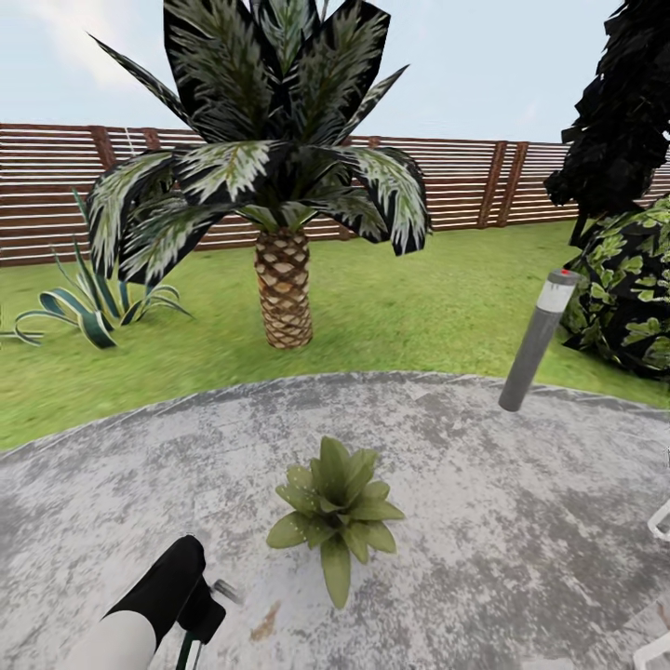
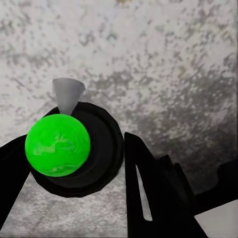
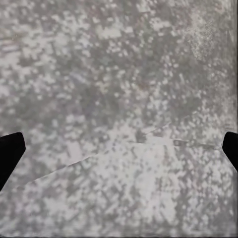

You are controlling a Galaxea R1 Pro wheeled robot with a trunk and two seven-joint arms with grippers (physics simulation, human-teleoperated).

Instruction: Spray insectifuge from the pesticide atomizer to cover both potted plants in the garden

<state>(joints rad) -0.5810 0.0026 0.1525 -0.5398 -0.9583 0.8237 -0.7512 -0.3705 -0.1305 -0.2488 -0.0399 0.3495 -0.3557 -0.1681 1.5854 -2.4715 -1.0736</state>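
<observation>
Left tool (image 2: 74, 168): fingers clamped on pesticide atomizer (image 2: 58, 145), seen top-on, its nozzle facing the stone patio (image 1: 521, 521). Potted plant (image 1: 337, 512): on the patio, ahead and to the right of the left tool, well in front of the palm (image 1: 282, 279). Left arm nearer; nozzle probably needs turning toward the plant. Right tool (image 3: 119, 148): fingers apart, empty, over patio. Insectifuge: none discernible.
</observation>
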